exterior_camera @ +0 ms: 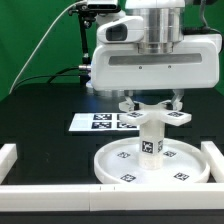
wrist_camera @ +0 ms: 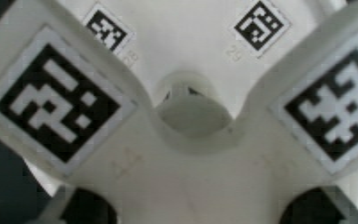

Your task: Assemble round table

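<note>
I see tool (exterior_camera: 150, 103) right of center frame, apparently pinching cross-shaped base (exterior_camera: 152, 112) atop upright leg (exterior_camera: 149, 139); leg axis vertical, directly below, standing on round disc (exterior_camera: 112, 163).

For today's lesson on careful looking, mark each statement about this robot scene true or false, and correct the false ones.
1. The leg stands upright on the round disc. True.
2. The cross-shaped base lies flat on the table beside the disc. False: it sits atop the leg, under the gripper.
3. The marker board lies behind the disc. True.
4. The backdrop is red. False: it is green.
</note>
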### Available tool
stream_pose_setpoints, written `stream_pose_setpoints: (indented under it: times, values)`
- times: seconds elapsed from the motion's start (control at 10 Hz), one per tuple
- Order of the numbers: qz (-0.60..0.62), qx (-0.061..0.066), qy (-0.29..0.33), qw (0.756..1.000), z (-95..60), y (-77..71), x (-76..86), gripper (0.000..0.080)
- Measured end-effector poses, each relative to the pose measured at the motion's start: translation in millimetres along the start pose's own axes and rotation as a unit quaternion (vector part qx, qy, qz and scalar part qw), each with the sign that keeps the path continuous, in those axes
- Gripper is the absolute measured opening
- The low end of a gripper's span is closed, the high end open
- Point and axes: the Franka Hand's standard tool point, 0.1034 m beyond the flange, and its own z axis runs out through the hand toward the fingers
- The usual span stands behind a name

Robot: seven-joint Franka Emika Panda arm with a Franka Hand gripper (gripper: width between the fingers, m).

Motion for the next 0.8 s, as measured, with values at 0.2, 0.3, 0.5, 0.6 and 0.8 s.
stream_pose_setpoints:
  times: [0.2,0.3,0.5,0.6,0.8]
  values:
    - [0.012,0.000,0.000,1.000,0.0,0.1,0.0,0.0440]
    - [0.021,0.000,0.000,1.000,0.0,-0.2,0.0,0.0440]
    - [0.155,-0.002,0.002,0.988,0.1,-1.1,3.5,0.0440]
    - [0.203,-0.002,0.003,0.979,0.2,-1.1,5.7,0.0440]
    - [0.334,-0.001,0.005,0.942,0.2,-1.6,5.5,0.0440]
